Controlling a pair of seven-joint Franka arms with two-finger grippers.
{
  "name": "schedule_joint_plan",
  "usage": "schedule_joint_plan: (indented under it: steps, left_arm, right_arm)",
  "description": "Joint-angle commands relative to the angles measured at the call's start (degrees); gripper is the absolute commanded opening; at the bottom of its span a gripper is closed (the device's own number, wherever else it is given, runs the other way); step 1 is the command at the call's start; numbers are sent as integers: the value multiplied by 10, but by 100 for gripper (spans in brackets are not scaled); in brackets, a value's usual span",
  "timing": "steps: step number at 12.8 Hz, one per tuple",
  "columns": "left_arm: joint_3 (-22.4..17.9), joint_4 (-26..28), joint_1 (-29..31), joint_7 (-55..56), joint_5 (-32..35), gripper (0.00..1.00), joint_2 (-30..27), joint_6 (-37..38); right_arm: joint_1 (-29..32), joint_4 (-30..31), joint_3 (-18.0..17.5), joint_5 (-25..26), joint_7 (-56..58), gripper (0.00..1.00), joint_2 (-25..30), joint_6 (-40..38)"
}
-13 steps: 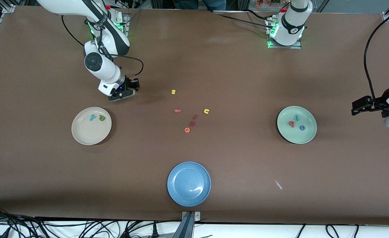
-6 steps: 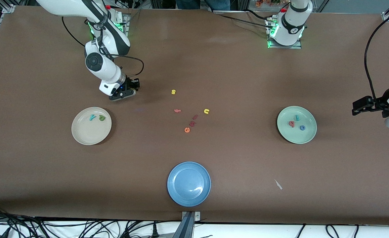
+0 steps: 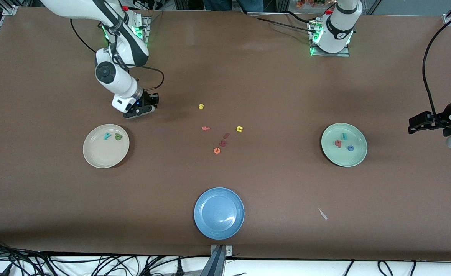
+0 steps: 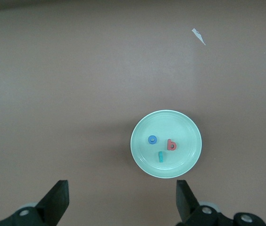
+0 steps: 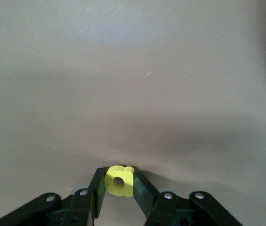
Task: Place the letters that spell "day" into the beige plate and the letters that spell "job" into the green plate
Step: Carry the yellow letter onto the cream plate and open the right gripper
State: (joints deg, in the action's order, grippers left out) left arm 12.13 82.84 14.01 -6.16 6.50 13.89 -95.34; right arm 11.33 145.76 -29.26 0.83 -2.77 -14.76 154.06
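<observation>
Brown table (image 3: 248, 76), two arm bases along one long edge, cables hanging off the edge nearest the front camera

Beige plate (image 3: 99, 157): toward the right arm's end of the table. Holds a teal y (image 3: 107, 135) and a green rounded letter (image 3: 118, 136), side by side near the plate's rim on the bases' side.

Green plate (image 3: 354, 159): toward the left arm's end. Holds a teal j (image 3: 344, 136), a salmon-red b (image 3: 338, 143) and a blue o (image 3: 350, 148), close together but apart; same three seen in the left wrist view.

Blue plate (image 3: 219, 226): near the middle of the edge closest to the front camera.

Loose letters, table centre: yellow s (image 3: 201, 106), red f (image 3: 206, 128), yellow u (image 3: 239, 129), orange e (image 3: 217, 150), and two dark red pieces (image 3: 224, 139) between the u and the e, shapes too small to read.

White scrap (image 3: 322, 214): on bare table, nearer the front camera than the green plate.

Right gripper (image 5: 119, 188): over bare table between its base and the beige plate; fingers narrowed onto a yellow rounded letter (image 5: 119, 180), pinched at both sides.

Left gripper (image 4: 122, 202): over bare table beside the green plate, waiting; fingers spread wide, nothing between them
</observation>
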Motion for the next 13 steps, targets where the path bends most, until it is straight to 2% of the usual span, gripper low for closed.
schedule_joint_plan:
  steps: [1,4,6,9,13]
  left_arm:
    - [0,3,5,-16,-18,100,-5,0]
    - [1,3,5,-15,-18,100,-4,0]
    - [1,3,5,-16,-18,100,-4,0]
    - [0,3,5,-16,-18,100,-4,1]
    - [1,3,5,-17,-18,100,-4,1]
  right_arm:
    - [4,-35,3,5,22,8,78,-116]
    - [16,-85,21,-2,52,8,110,-192]
    - [19,-126,63,-3,87,9,106,-205]
    - [19,-192,123,-2,162,9,65,-209]
    - [20,-257,160,4,198,11,-17,-208]
